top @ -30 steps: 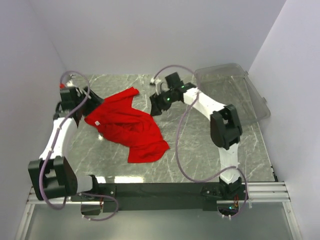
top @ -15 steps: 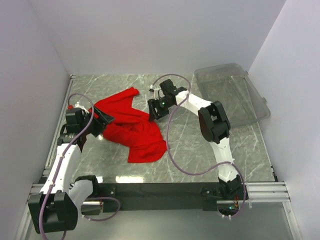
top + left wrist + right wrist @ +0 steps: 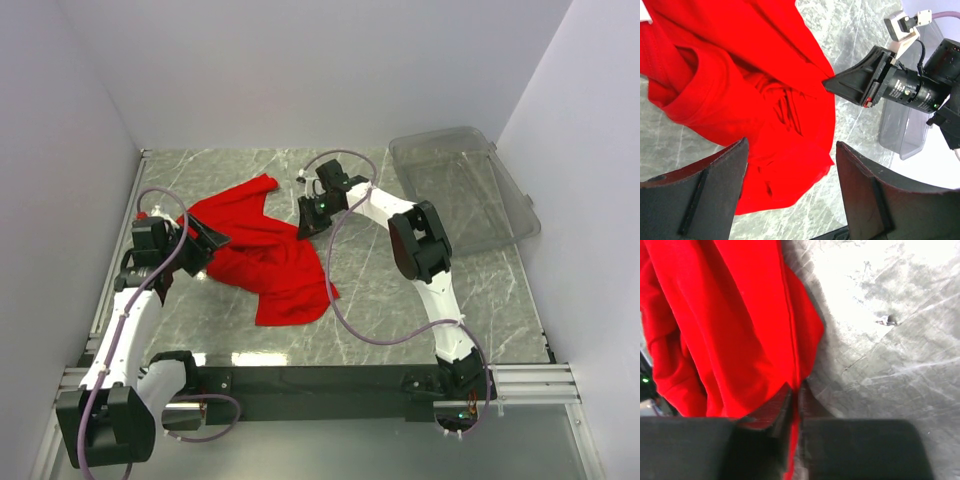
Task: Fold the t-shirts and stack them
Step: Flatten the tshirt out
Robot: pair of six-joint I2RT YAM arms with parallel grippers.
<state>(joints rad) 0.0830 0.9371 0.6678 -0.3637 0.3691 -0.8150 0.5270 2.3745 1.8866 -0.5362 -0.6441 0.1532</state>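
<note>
- Shirt (image 3: 262, 255): lies crumpled on the table (image 3: 400, 300), left of centre, between the two grippers. Its long axis runs diagonally, far-left to near-right. Which end is the collar cannot be told.
- Right gripper (image 3: 795, 390): jaws closed on the shirt's right edge, with a seam pinched between them.
- Left gripper (image 3: 790, 145): jaws open over the left edge, holding nothing.
- Step, as judged: taking hold to spread the shirt flat; no fold is made yet. The next move calls for the right arm alone to drag the shirt toward the back, while the left jaws stay open.
</note>
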